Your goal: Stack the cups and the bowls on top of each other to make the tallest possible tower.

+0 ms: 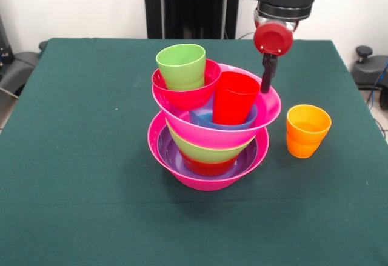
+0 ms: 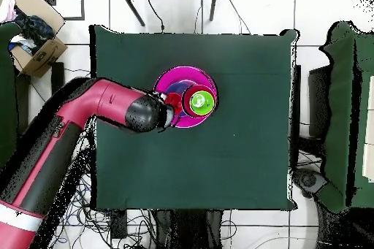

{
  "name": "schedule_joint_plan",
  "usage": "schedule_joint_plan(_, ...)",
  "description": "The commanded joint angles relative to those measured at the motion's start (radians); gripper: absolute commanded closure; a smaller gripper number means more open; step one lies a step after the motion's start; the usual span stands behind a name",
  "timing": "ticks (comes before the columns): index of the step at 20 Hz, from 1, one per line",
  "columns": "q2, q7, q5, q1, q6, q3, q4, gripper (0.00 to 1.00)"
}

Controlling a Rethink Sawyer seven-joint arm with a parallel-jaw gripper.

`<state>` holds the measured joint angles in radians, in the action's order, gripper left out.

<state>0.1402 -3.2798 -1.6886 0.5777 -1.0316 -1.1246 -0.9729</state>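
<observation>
The tower (image 1: 209, 126) stands mid-table on a large hot-pink bowl (image 1: 206, 178). In it nest a purple bowl (image 1: 170, 154), a small red bowl (image 1: 209, 168) and a lime green bowl (image 1: 206, 151). A second hot-pink bowl (image 1: 242, 134) sits tilted on top. It holds a small blue bowl (image 1: 203, 119), the red cup (image 1: 235, 98), and a red bowl (image 1: 191, 96) with the lime green cup (image 1: 182, 66) in it. The orange cup (image 1: 308, 130) stands alone on the table to the right. My gripper (image 1: 267, 75) hangs empty just behind the upper pink bowl's right rim. In the overhead view the tower (image 2: 186, 98) shows beside my arm (image 2: 109, 111), which hides the orange cup.
The green-covered table (image 1: 73, 169) has cloth showing on all sides of the tower. The black pedestal (image 1: 188, 5) stands behind the far edge. A cardboard box (image 2: 33, 41) and chairs stand off the table.
</observation>
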Motion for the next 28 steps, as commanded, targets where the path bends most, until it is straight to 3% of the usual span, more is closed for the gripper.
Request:
schedule_joint_plan(1,-0.028,0.264,-0.048,-0.021,0.012,0.097,0.055,0.00)
schedule_joint_plan(16,-0.038,0.335,-0.022,0.063,0.039,0.178,0.074,0.00)
schedule_joint_plan(28,0.011,0.330,0.023,0.064,0.134,0.190,0.085,0.00)
